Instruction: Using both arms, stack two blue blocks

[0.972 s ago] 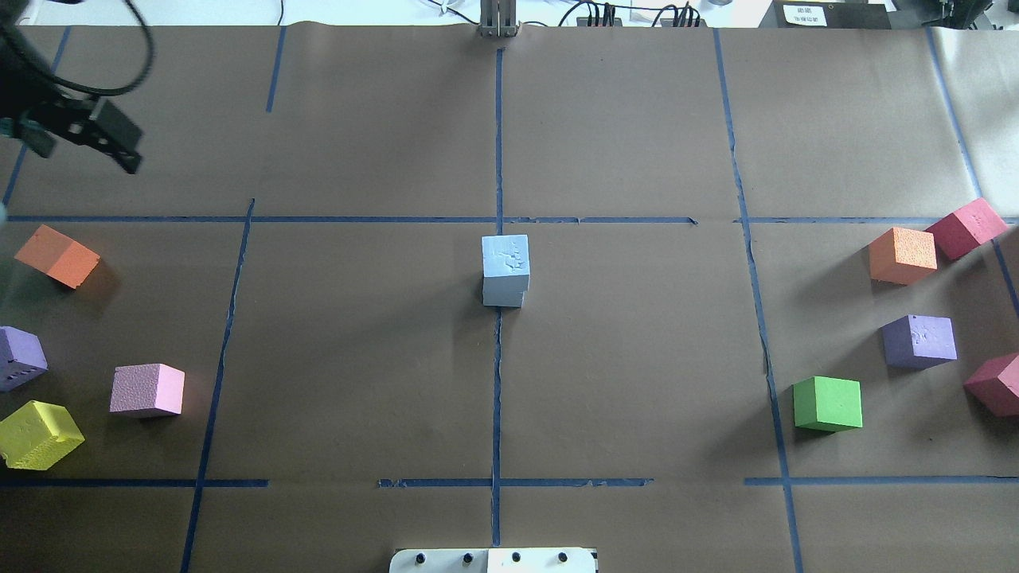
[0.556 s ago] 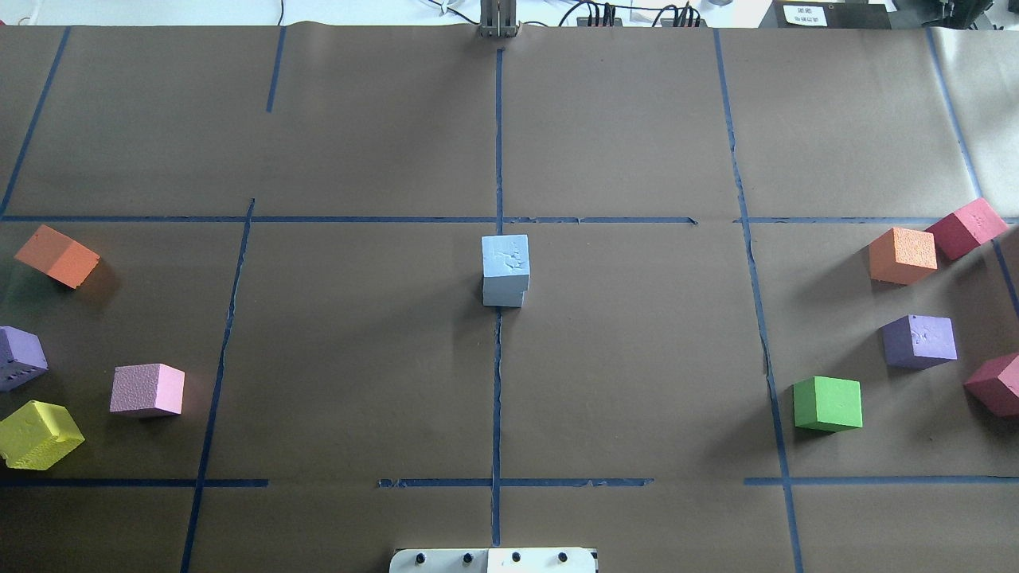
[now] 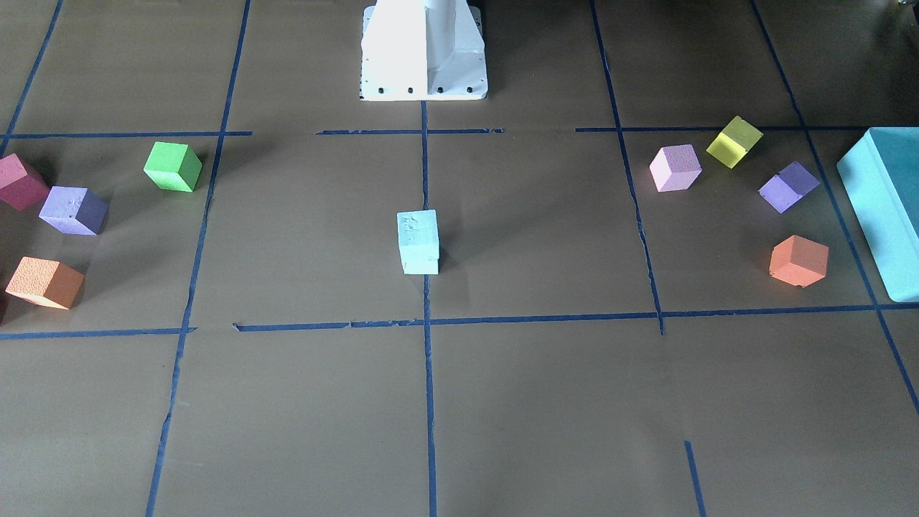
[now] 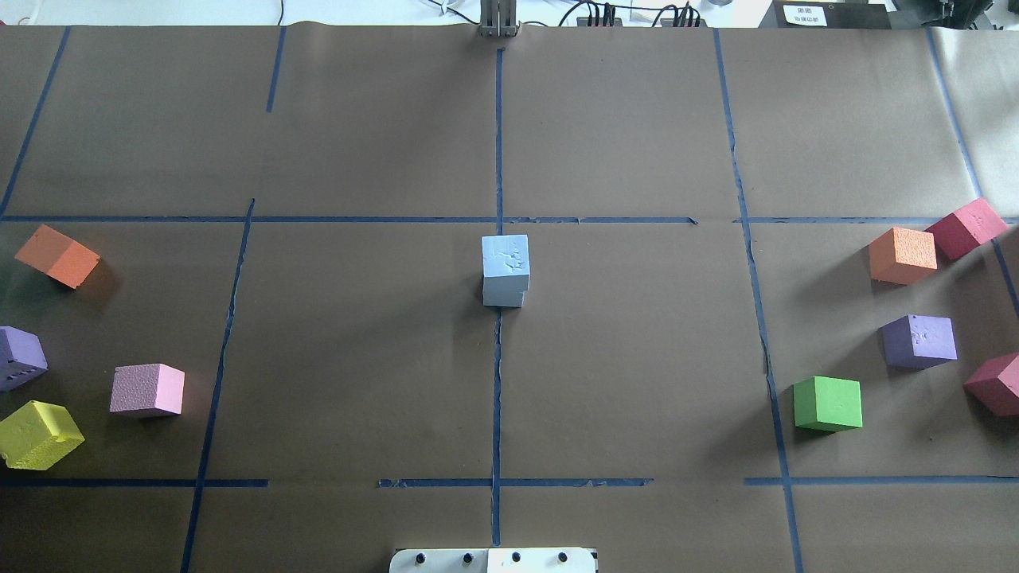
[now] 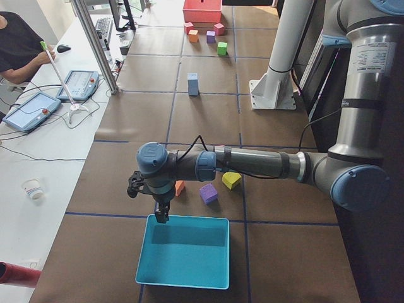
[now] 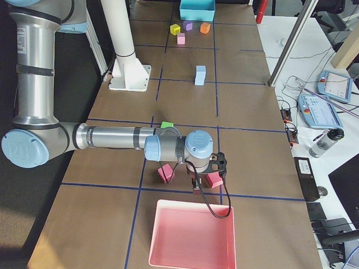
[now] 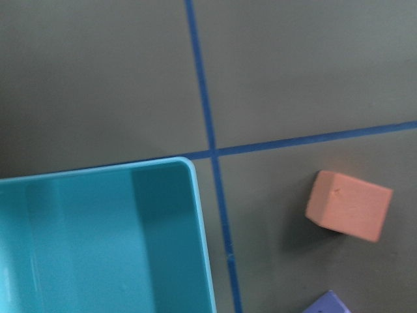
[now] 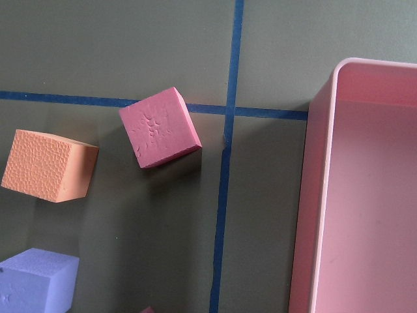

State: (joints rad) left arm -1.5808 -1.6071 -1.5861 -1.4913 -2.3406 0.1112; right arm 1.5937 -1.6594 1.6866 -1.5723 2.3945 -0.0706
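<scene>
Two blue blocks [image 4: 505, 270] stacked at table centre, left gripper [image 5: 161, 211] at teal tray [image 5: 183, 252] edge, right gripper [image 6: 200, 185] near pink tray [image 6: 190, 235], finger positions impossible to tell.

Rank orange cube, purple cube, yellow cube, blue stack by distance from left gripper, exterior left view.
From left gripper:
1. orange cube, beside it
2. purple cube, nearer the robot
3. yellow cube, past purple
4. blue stack, table centre

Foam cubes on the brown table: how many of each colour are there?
Pale blue foam cubes, stacked: 2
Orange foam cubes: 2
Purple foam cubes: 2
Red foam cubes: 2
Pink foam cube: 1
Yellow foam cube: 1
Green foam cube: 1
Total: 11
</scene>
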